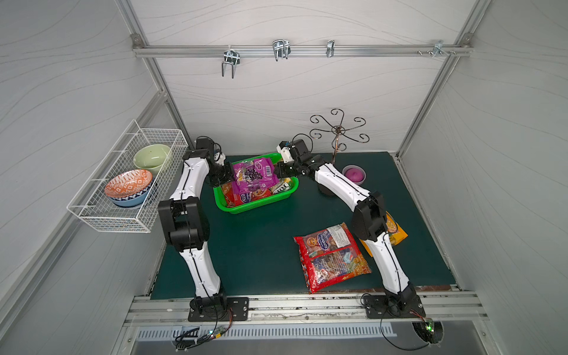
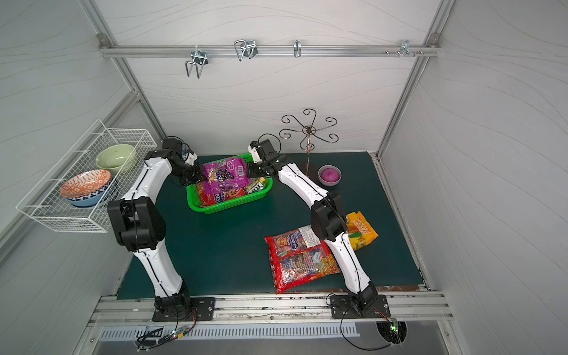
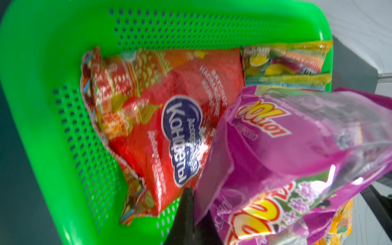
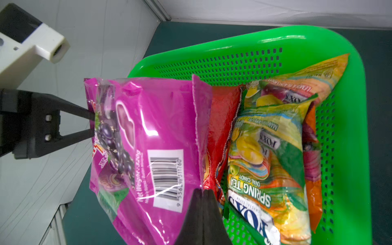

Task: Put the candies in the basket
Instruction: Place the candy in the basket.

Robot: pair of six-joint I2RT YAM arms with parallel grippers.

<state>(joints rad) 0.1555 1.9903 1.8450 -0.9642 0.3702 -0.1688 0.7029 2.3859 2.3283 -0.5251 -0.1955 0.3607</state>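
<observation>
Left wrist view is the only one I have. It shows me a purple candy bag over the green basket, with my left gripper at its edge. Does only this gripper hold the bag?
Observer: No. The right gripper is shut on the opposite edge, so the purple candy bag is stretched between it and the left gripper over the green basket.
Operator: Which candy bags are not in the basket?
Observer: Two lie on the table: a large red candy bag, and beside it a yellow-orange candy bag, partly hidden under the right arm.
</observation>
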